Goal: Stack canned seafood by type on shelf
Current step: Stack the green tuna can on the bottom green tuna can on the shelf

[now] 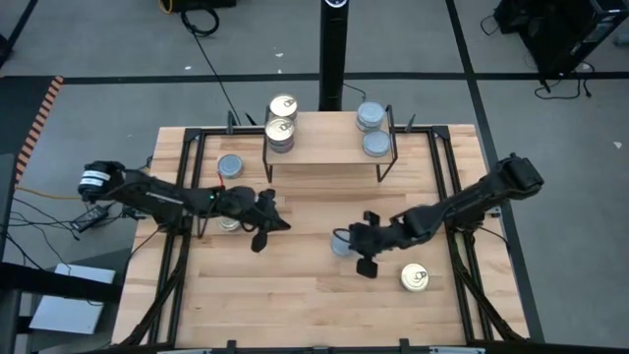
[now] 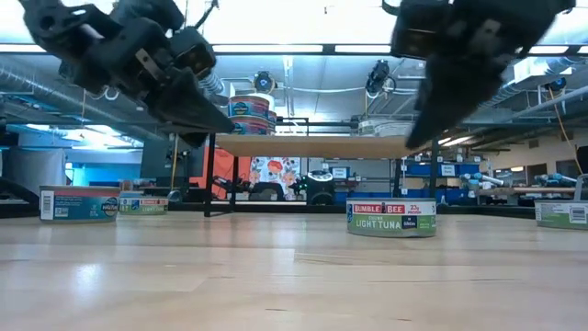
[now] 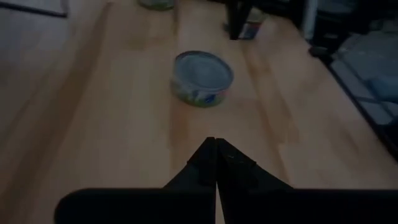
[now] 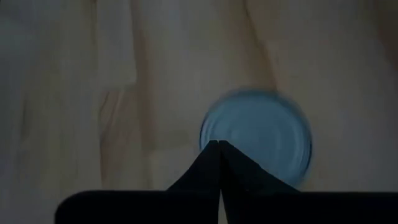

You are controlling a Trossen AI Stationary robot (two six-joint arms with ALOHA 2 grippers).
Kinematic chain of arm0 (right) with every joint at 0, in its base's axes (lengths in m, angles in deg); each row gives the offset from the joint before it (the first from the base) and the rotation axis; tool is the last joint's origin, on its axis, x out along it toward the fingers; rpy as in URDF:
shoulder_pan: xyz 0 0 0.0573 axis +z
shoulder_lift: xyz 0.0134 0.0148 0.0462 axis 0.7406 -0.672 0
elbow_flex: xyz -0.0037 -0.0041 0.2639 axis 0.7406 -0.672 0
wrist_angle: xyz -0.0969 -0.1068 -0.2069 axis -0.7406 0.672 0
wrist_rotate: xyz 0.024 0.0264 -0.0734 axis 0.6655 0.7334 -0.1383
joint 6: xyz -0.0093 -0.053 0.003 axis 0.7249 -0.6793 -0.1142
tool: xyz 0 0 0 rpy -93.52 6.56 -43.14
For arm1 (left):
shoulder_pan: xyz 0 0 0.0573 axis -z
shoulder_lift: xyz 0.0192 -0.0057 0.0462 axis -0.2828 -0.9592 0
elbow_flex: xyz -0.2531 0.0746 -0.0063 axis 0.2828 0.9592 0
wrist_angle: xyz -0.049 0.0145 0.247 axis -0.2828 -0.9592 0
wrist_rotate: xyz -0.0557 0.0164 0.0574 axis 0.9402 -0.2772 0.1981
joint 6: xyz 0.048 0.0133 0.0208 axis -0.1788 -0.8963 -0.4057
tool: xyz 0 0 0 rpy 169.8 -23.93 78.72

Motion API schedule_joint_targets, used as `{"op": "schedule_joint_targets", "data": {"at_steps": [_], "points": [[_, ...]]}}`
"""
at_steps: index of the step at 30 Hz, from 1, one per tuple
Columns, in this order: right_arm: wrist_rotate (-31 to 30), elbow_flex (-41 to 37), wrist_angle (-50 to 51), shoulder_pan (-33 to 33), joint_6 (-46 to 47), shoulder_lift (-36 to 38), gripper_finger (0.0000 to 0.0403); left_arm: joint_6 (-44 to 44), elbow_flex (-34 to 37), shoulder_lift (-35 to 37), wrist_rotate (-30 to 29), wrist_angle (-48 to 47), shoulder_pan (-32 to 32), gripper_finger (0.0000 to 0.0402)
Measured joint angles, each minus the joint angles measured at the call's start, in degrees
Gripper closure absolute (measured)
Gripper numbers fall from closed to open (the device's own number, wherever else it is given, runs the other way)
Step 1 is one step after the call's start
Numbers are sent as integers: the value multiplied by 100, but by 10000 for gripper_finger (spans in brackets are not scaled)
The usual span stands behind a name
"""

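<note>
The bench [image 1: 314,305] carries the shelf [image 1: 324,147] at its far edge, with gold-top tins stacked on the shelf's left end and blue-grey ones on its right. In front of the shelf, the right claw [image 1: 366,251] hangs fully closed and empty directly over a blue-grey tin [image 4: 258,134], which lies just beneath and slightly ahead of its tips. The tin is round, so no axis matters. The left claw [image 1: 263,231], also closed and empty, is farther away.

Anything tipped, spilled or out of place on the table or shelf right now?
Nothing stands out. The shelf holds gold-top tins stacked at one end and blue-grey tins at the other, sorted by type. Loose tins on the table all sit flat, including the one by the shut right claw.
</note>
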Motion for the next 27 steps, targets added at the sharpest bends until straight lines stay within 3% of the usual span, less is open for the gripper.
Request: {"op": "schedule_joint_targets", "data": {"at_steps": [7, 14, 27], "points": [[67, 0, 765, 262, 982, -53, 394, -60, -768, -1152, 155, 282, -310, 396], [184, -4, 889, 375, 1102, -231, 390, -146, -1527, -2078, 831, 287, -496, 396], [24, -15, 896, 352, 1041, -274, 392, -507, -1998, -2681, 846, 229, -494, 396]]}}
